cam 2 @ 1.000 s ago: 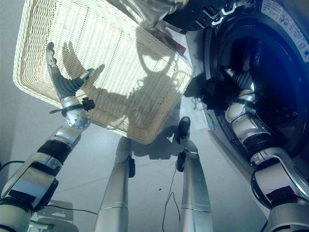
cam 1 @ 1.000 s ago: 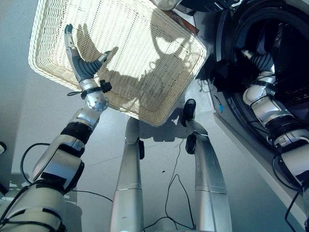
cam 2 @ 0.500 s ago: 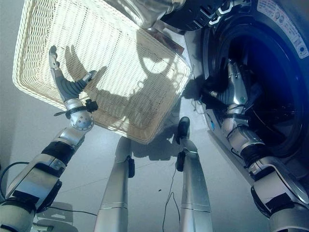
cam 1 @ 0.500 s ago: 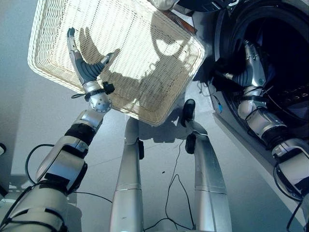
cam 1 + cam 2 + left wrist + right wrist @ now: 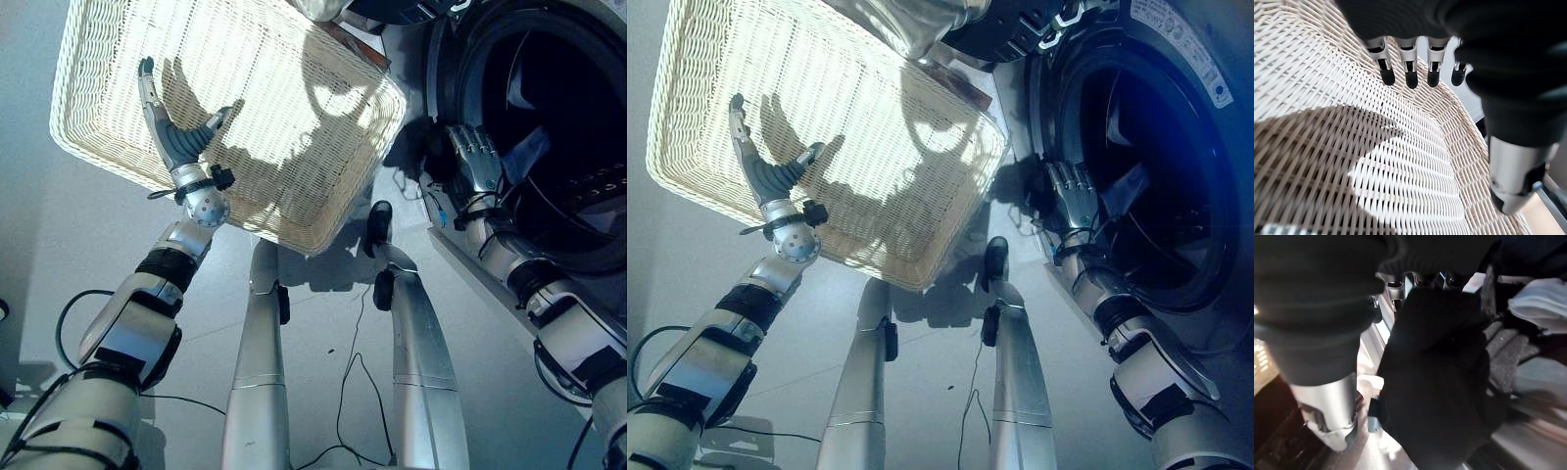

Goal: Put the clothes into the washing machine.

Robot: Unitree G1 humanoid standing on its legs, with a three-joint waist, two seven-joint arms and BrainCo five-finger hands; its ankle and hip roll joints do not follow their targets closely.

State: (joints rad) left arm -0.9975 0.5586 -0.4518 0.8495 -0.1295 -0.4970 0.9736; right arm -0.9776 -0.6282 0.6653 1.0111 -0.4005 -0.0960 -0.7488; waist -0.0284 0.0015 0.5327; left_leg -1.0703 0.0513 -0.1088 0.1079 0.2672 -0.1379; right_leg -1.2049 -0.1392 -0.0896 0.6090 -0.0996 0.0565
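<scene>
Robot hand on the left [image 5: 176, 137] hangs well away from the washing machine [image 5: 1207, 69], over the wicker basket [image 5: 98, 59], its fingers straight and its thumb spread wide, holding nothing. The basket floor under it looks bare. At the basket's rim farthest from the robot, on the side nearer the washing machine, a fold of grey cloth [image 5: 921, 24] shows; whether it is a garment left to load I cannot tell. If it is, it could be missed, because the left robot hand is reaching over bare weave and not toward it.

The right robot hand [image 5: 475, 162] is at the mouth of the washing machine, close to the door ring, with its fingers looking straight and loosely spread. In its wrist view a dark cloth [image 5: 1435, 382] bunches right against the fingertips, with a white piece [image 5: 1542, 303] and a grey piece [image 5: 1503, 352] lying deeper in the drum. The main risk sits here: the dark cloth appears close to the lip, so it may snag on a finger and drag out, or slump over the door ring onto the floor. A push deeper would guard against that.
</scene>
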